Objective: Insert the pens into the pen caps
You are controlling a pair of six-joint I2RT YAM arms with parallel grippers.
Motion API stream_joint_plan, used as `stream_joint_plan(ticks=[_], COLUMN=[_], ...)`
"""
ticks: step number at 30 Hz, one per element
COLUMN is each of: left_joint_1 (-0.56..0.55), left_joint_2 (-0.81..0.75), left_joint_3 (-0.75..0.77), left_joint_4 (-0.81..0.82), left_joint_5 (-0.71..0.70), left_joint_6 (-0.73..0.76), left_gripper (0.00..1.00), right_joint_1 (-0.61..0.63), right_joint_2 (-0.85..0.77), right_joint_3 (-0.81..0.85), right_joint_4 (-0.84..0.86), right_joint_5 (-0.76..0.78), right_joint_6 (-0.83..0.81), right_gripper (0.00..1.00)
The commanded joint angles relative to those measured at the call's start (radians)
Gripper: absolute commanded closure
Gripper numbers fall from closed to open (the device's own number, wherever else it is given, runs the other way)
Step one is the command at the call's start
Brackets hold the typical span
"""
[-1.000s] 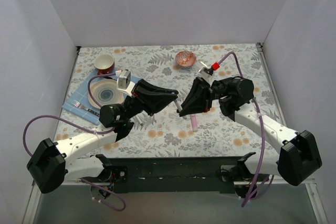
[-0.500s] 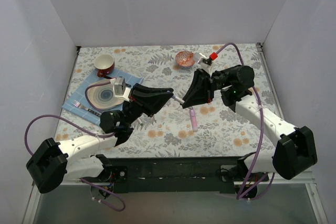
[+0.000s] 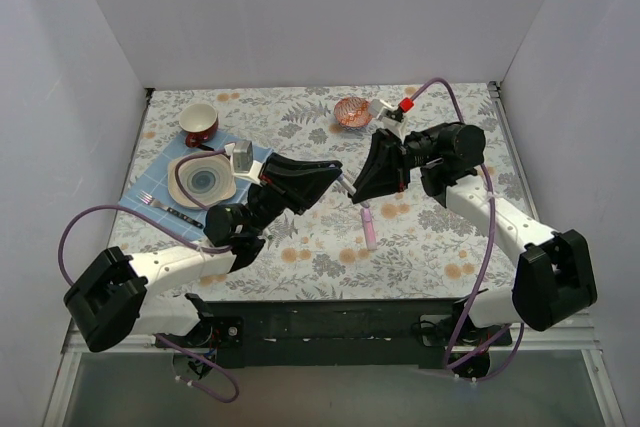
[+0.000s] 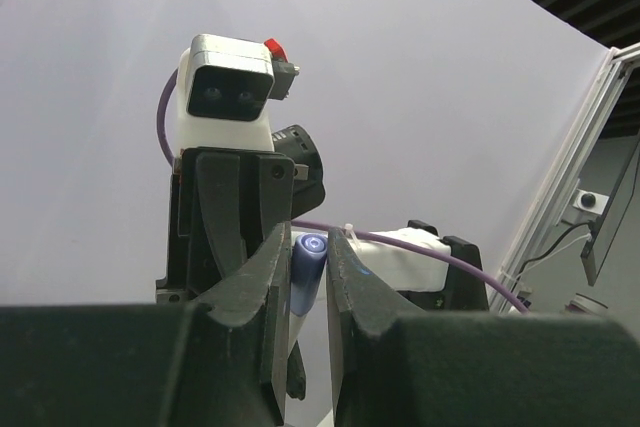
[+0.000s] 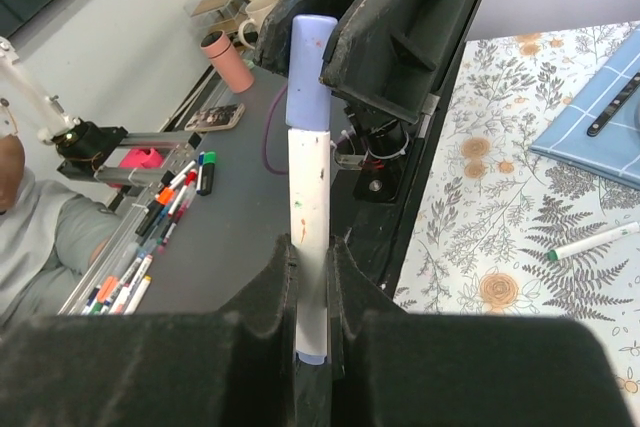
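The left gripper (image 3: 338, 179) and the right gripper (image 3: 358, 191) meet nose to nose above the worktop (image 3: 440, 247), to the right of the plate (image 3: 180, 173) and about level with it.

In the right wrist view, the right gripper's fingers (image 5: 283, 277) are clamped on the lower part of a white-barrelled pen (image 5: 308, 207). Its long axis runs straight out from the gripper towards the left arm. A purple-blue cap (image 5: 309, 67) sits on the far end of the pen, in line with the barrel.

The left wrist view shows the cap end-on. Here the left gripper's fingers (image 4: 268, 277) are pressed together on it from both sides, and the cap's round end faces back along them. From above, the held pen is a short pale bar between the two grippers, its axis running diagonally from far left to near right.

The pale-pink marker (image 3: 368, 228) lies flat on the worktop, right of the plate and nearer the arm bases. Its long axis runs from far to near.

The right wrist view also shows a second slim white pen (image 5: 592, 242) lying flat on the worktop, green tip towards the left of that view.

The plate rests on a blue cloth (image 3: 148, 199). A red cup (image 3: 198, 122) stands just beyond the plate, and a copper bowl (image 3: 352, 111) is beyond the plate and well to its right.
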Motion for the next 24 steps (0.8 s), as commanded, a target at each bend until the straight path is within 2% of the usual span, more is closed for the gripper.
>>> stream_joint_plan(ticks=[1, 4, 9, 13, 16, 24], left_joint_1=[-0.152, -0.164, -0.189, -0.21, -0.21, -0.21], left_joint_2=[0.154, 0.16, 0.171, 0.208, 0.273, 0.277], left_joint_3=[-0.135, -0.135, -0.147, -0.141, -0.144, -0.139], left_joint_4=[-0.234, -0.23, -0.209, -0.168, -0.005, 0.075], left_joint_5=[0.485, 0.476, 0.439, 0.441, 0.497, 0.567], left_joint_6=[0.006, 0.017, 0.037, 0.046, -0.038, -0.088], left_gripper=[1.0, 1.0, 1.0, 1.0, 1.0, 1.0], right_joint_1=[-0.002, -0.002, 0.0, 0.0, -0.008, -0.014], right_joint_2=[-0.007, -0.001, -0.027, -0.029, -0.003, 0.06], right_joint_3=[0.173, 0.188, 0.203, 0.167, 0.139, 0.18], right_joint_4=[0.18, 0.174, 0.039, 0.032, 0.147, 0.365], right_joint_5=[0.664, 0.683, 0.719, 0.753, 0.761, 0.692], right_joint_6=[0.05, 0.059, -0.022, -0.01, 0.101, 0.238], right_gripper=[0.99, 0.99, 0.99, 0.99, 0.99, 0.99])
